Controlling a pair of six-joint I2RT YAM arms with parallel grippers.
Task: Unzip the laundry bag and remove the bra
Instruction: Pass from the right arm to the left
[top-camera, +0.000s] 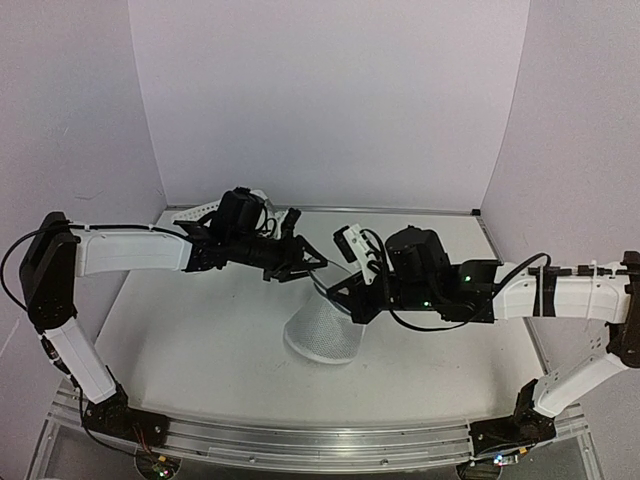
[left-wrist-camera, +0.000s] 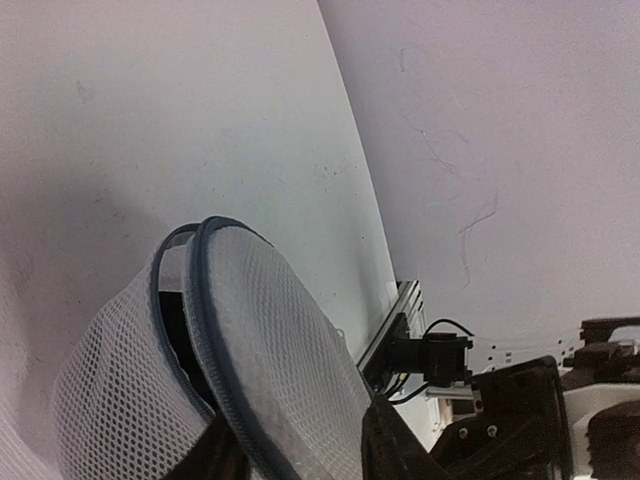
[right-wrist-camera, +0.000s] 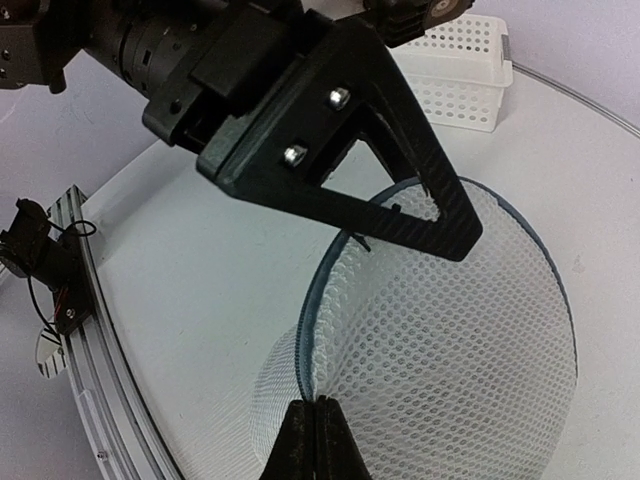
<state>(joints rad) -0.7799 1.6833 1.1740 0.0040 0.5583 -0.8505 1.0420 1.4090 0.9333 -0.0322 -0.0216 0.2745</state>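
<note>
The laundry bag (top-camera: 322, 335) is sitting at the middle of the table (top-camera: 190, 350), between the two grippers and just near of them; its wide lower end is resting on the table while its upper end is rising toward the fingers, so its long axis is running upward and leaning far. The right gripper (right-wrist-camera: 316, 408) is pinching the near edge of the dark rim (right-wrist-camera: 305, 320), fingers together on the mesh. The left gripper (top-camera: 310, 264) is reaching in from the left to the rim's far side; mesh is lying between its fingers (left-wrist-camera: 400, 450), and whether they are pressing on it I cannot tell. A white basket (right-wrist-camera: 455, 75) is standing at the far left.
</note>
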